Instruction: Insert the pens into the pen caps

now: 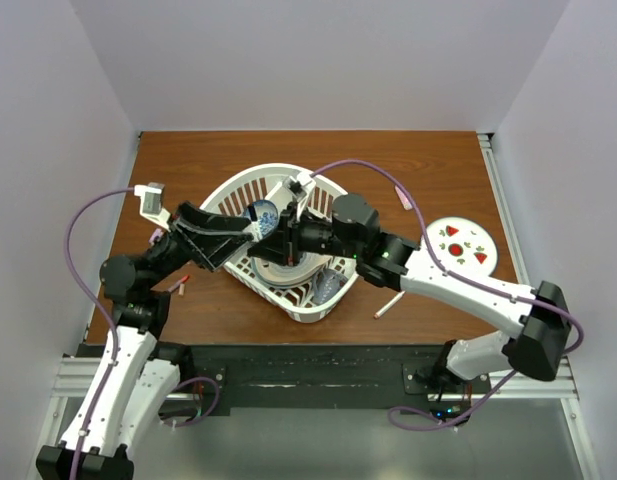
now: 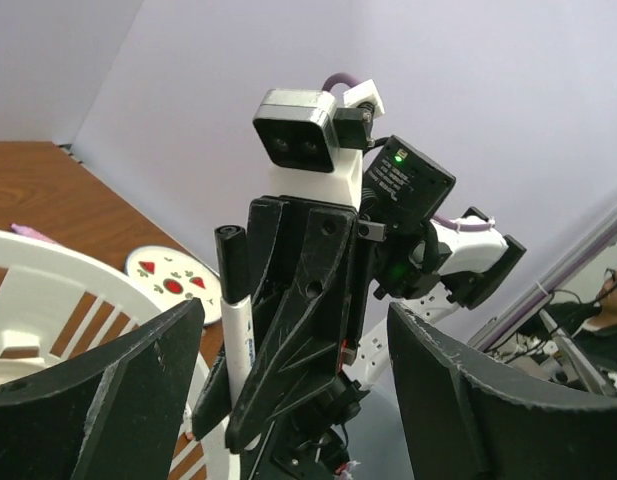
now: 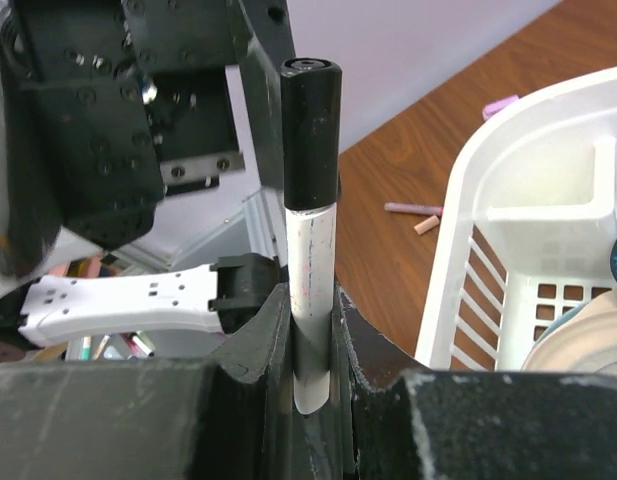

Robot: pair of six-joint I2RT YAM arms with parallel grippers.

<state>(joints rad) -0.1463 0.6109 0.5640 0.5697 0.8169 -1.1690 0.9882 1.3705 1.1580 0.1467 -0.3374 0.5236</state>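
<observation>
Right gripper [image 3: 313, 325] clamps white pen [image 3: 314, 250], its black cap [image 3: 310, 130] protruding above.

Worktop [image 1: 218, 155] under the basket [image 3: 453, 270]: reddish-brown wood grain, smooth, softly shiny. The basket is white slatted plastic, slightly glossy. Beside the basket, the right tool [image 3: 313, 345] has matt black plastic fingers [image 3: 468, 425], scuffed and rough-edged. The pen [image 3: 314, 270] between them has a smooth white plastic barrel, faintly smudged; its cap [image 3: 310, 130] is glossy black plastic.

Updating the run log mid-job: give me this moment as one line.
right gripper: shut on white pen, black cap on its top end | left gripper: open, facing it | position: over white basket
</observation>
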